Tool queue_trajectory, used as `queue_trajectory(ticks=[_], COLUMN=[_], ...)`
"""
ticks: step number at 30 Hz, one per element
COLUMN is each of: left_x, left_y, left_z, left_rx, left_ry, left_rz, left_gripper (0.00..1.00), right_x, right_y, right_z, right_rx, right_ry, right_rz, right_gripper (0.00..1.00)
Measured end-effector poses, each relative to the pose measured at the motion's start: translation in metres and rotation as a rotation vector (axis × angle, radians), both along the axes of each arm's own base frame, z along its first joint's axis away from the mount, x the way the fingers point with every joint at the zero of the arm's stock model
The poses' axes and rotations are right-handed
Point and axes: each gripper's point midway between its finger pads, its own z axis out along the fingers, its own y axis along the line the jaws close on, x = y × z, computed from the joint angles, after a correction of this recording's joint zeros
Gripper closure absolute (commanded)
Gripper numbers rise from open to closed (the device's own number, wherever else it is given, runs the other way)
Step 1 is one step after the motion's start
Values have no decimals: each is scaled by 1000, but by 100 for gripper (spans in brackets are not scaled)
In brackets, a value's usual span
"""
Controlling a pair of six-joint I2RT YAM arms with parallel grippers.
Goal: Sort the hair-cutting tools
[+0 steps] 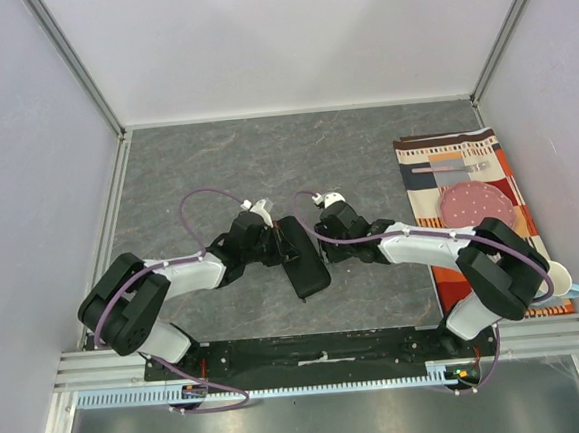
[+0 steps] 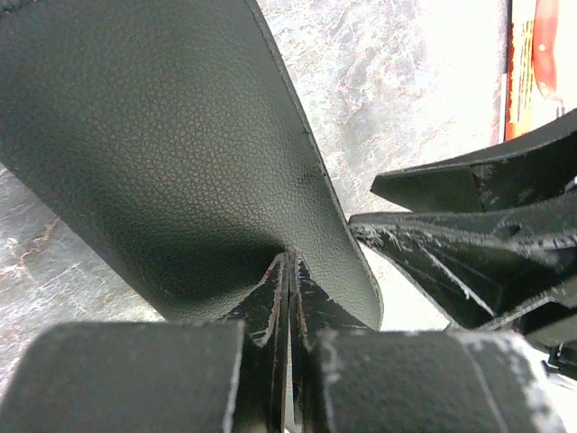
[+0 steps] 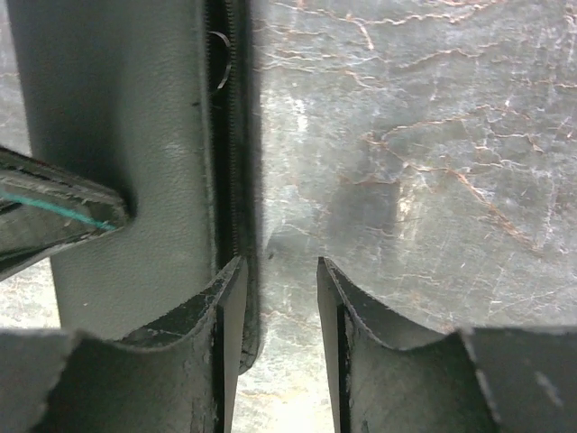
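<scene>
1. Left hand (image 1: 280, 243) and right hand (image 1: 323, 234) meet over mid-table (image 1: 266, 168) in the top view, one on each side of the pouch (image 1: 310, 273). The pouch's long axis runs from far to near and tilts slightly right. Both hands are about midway along it. No scissors or black sticks show anywhere on the table, so they are probably inside the pouch.

2. In the left wrist view, the left hand (image 2: 288, 271) is clamped on the pouch (image 2: 162, 135), fingers together on a pinch of its leather, which bows up. The right hand (image 2: 379, 206) sits just beside it.

3. In the right wrist view, the right hand (image 3: 279, 271) has its fingers apart with only bare table between them.
   - The pouch (image 3: 117, 117) lies just to the left, long axis straight ahead, with its zip (image 3: 227, 162) running along the near edge.
   - One finger touches that edge.
   - A small silver curve (image 3: 221, 61) shows at the zip. I cannot tell whether it is the pull or a scissor ring.
   - The next move probably depends on this offset: the right hand needs to shift sideways onto the zip edge.
</scene>
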Motion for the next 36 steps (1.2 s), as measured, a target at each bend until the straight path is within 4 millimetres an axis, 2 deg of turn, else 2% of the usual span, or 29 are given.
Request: queue_trajectory(ticks=[8,23,31,36], left_x=[0,1,1,1], left_y=[0,-1,-1,-1], left_z=[0,-1,-1,-1], left_rx=[0,2,1,1], left_ry=[0,4,3,2], left_rz=[0,-1,-1,-1], left_gripper=[98,98,98,98], right_x=[-6,-3,-4,-2], right_y=[4,17,18,19], right_z=[11,27,10,9], right_rx=[-55,-61,-90,-87], right_ry=[-25,-64,-39,-42], right_rz=[37,65,69,69], right_gripper=[55,55,55,56])
